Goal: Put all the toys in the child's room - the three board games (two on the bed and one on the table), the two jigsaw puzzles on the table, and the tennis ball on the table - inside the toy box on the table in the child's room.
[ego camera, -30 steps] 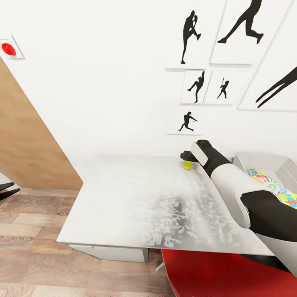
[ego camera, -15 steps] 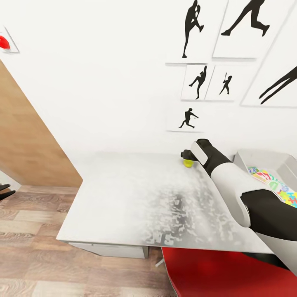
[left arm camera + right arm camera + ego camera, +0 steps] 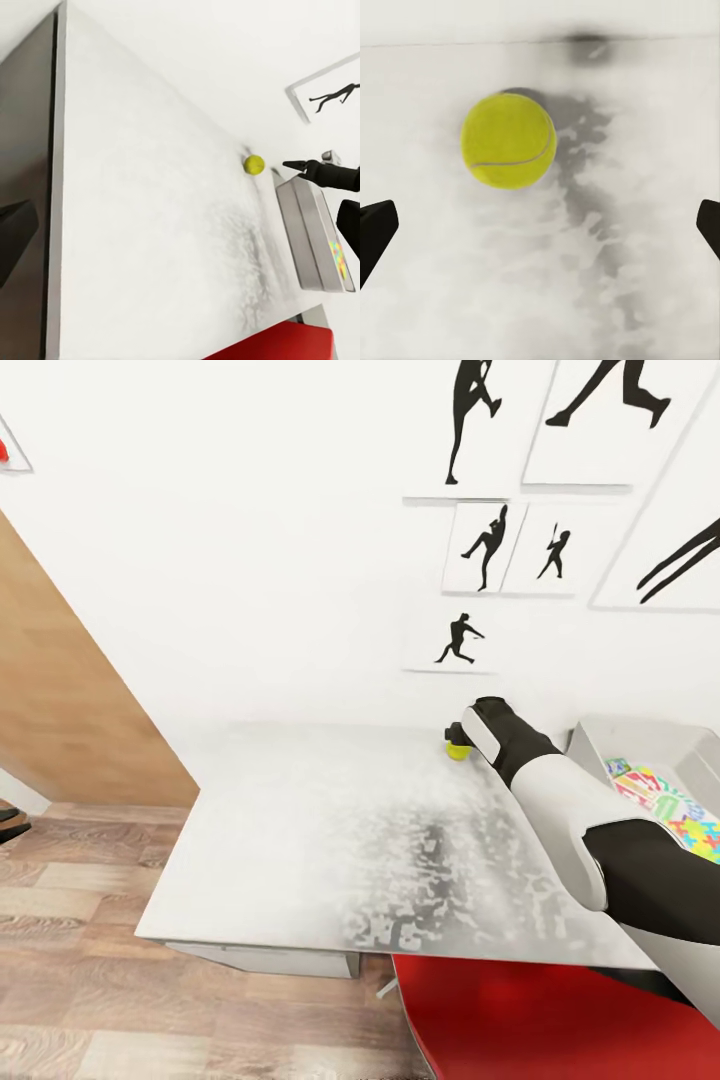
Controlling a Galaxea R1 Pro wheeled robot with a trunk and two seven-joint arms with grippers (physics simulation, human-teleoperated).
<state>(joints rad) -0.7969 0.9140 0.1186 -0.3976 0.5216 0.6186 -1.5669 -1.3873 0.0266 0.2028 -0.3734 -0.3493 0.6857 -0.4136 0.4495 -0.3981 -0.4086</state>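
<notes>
The tennis ball (image 3: 457, 751) is small and yellow-green and rests on the white table (image 3: 330, 840) near the back wall. My right gripper (image 3: 456, 737) hovers just over it, open. In the right wrist view the ball (image 3: 508, 140) lies ahead of the right gripper (image 3: 540, 232), apart from both spread fingertips (image 3: 375, 232). The light-grey toy box (image 3: 640, 745) stands to the right of the ball with colourful flat toys (image 3: 668, 808) inside. In the left wrist view the left gripper (image 3: 180, 229) is open off to the left of the table, looking at the ball (image 3: 253, 164) and the toy box (image 3: 309, 229).
A red seat (image 3: 520, 1020) sits under the table's front edge at the right. A wooden panel (image 3: 60, 700) leans at the left, beside wood-plank floor (image 3: 70, 960). Black silhouette pictures (image 3: 480, 545) hang on the white wall.
The head camera has shifted a little, sliding the pictures and wall. My right gripper has edged slightly closer over the tennis ball, which has stayed in place on the table.
</notes>
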